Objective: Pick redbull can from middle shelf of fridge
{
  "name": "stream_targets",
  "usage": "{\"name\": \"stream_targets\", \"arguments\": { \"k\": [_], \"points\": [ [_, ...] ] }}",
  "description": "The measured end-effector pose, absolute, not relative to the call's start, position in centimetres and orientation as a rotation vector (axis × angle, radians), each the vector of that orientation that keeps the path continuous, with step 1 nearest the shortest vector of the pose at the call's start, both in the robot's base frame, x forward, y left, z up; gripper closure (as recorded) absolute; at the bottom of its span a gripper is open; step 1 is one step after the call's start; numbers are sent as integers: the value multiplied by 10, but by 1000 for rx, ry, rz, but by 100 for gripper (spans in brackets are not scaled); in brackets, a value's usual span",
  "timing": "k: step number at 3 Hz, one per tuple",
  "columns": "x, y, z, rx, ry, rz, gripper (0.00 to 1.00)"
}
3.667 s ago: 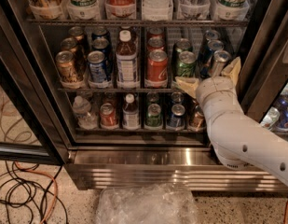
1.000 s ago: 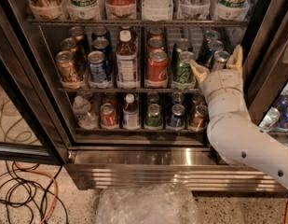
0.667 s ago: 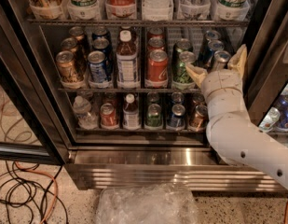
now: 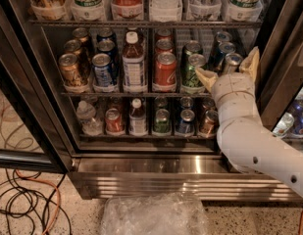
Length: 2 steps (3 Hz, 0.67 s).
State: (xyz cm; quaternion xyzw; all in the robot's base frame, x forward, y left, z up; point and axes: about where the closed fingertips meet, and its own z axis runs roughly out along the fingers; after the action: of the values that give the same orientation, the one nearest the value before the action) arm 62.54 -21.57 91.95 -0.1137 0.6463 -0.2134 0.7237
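Claw (image 4: 225, 61), middle shelf (image 4: 141, 95) — green can (image 4: 190, 75) alongside

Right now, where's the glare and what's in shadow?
Camera view: glare streaks the fridge on its steel base; cans under the middle shelf sit dimmer; the open pincer, well lit, straddles the redbull can at that shelf's right end.

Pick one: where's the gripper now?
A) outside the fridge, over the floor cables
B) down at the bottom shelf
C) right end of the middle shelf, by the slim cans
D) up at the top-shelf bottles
C: the gripper is at the right end of the middle shelf, fingers spread open on either side of the front redbull can.
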Motion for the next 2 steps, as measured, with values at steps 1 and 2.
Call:
{"name": "stream_targets", "arguments": {
  "k": [1, 2],
  "points": [
    [632, -225, 908, -242, 1474, -493, 19],
    [642, -243, 895, -214, 1514, -546, 24]
  ]
}}
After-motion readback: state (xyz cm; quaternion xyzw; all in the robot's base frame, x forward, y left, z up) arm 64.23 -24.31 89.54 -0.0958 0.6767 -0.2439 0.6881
